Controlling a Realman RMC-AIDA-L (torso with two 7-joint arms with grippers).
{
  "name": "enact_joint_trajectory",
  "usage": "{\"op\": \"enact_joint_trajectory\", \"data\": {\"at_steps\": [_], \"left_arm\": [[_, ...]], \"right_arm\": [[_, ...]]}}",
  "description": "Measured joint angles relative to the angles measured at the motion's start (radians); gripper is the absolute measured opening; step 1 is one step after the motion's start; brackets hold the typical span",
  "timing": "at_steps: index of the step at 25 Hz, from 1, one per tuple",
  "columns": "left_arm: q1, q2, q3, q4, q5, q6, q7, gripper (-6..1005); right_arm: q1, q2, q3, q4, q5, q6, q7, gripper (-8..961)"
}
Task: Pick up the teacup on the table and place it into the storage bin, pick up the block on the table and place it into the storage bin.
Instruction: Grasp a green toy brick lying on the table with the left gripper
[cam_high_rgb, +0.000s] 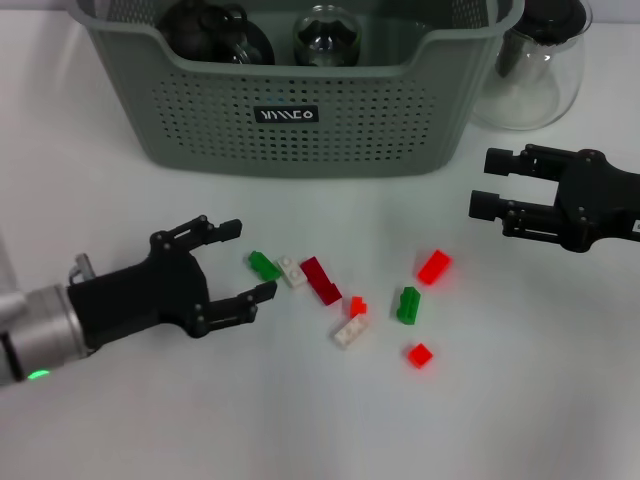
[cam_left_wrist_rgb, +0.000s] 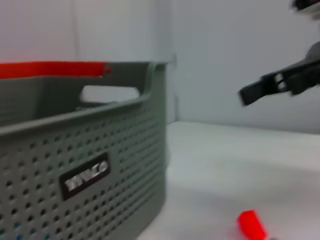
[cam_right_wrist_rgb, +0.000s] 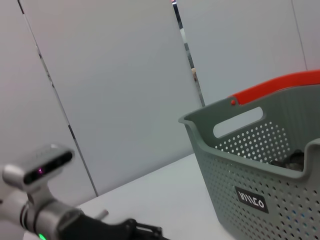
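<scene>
With jaws spread, the left gripper (cam_high_rgb: 240, 262) is held beside the green block (cam_high_rgb: 264, 265), which must be pinched next.

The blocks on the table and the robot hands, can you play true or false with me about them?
1. The left gripper is open, right next to a green block. True.
2. The right gripper is holding a red block. False: it holds nothing and is open, off to the side of the bright red block.
3. All the blocks are already in the storage bin. False: they lie scattered on the white table in front of it.
4. A clear glass carafe stands beside the bin. True.
5. The bin is empty. False: dark rounded glass things sit inside it.
</scene>
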Motion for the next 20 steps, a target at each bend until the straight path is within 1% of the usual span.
{"op": "enact_joint_trajectory", "data": {"at_steps": [4,7,9,17,20], "left_arm": [[-0.012,0.000,-0.050,-0.143,-0.034,-0.145,0.098,826],[-0.018,0.001,-0.063,-0.175,-0.043,-0.196,0.106,826],[-0.023,0.000,-0.070,-0.215,-0.043,-0.241,0.152,826],[-0.025,0.000,-0.085,-0.280,-0.053,-0.291,0.251,825],[-0.029,0.000,-0.085,-0.289,-0.054,-0.313,0.261,802]], "right_arm": [[-0.001,-0.001,0.007,0.001,0.000,-0.005,0.003,727],[0.000,-0.001,0.008,0.001,0.000,-0.005,0.003,727],[0.003,-0.001,0.008,0.001,0.000,-0.006,0.003,727],[0.005,-0.003,0.008,0.001,0.000,-0.006,0.005,727],[0.005,-0.004,0.008,0.001,0.000,-0.006,0.011,727]]}}
